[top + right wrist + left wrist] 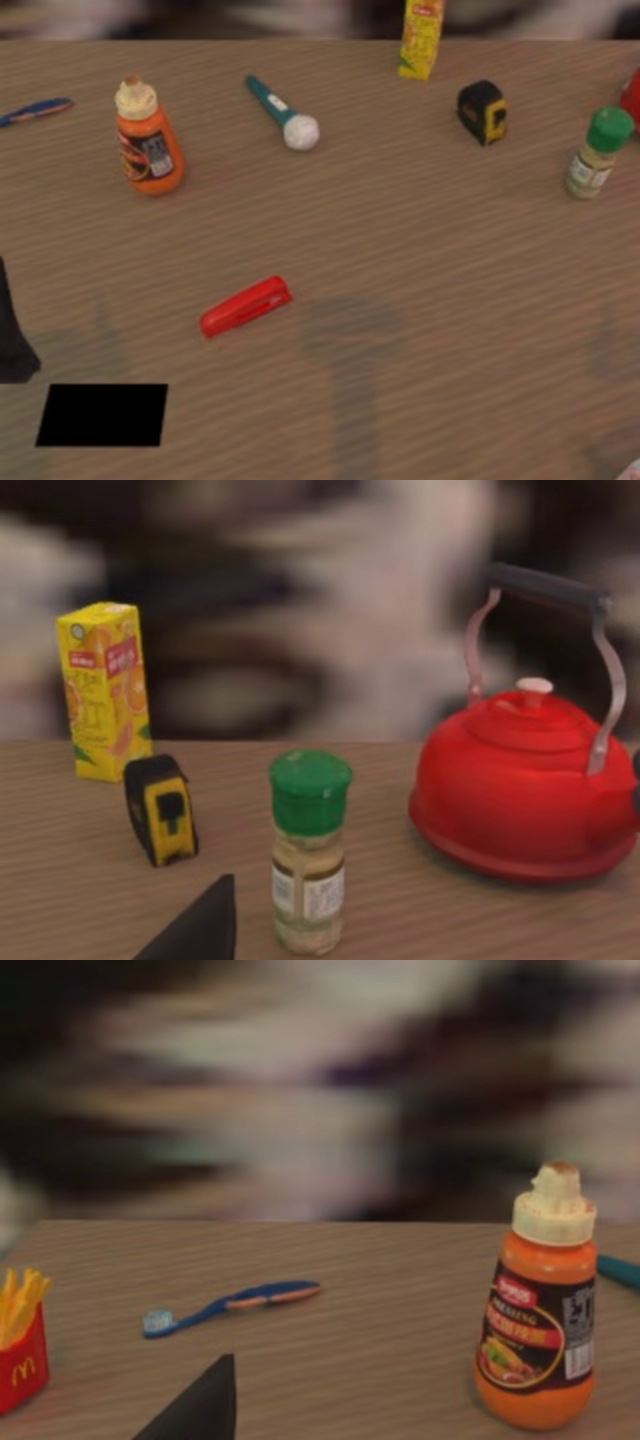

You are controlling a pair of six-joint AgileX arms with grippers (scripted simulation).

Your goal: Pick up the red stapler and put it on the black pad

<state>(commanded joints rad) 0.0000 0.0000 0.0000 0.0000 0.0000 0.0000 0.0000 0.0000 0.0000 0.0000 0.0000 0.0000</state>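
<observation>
A McDonald's fries carton (20, 1345) is shown only in the wrist views; a red kettle also shows in part at the top view's right edge. The left arm (14, 335) is parked at the table's left edge; how its jaws stand cannot be told. The red stapler (245, 306) lies mid-table, apart from the black pad (103, 415) at front left.

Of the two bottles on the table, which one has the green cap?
The small spice bottle near the table's right edge, clear-bodied with a green cap. The other, the orange sauce bottle on the left, has a cream cap.
</observation>
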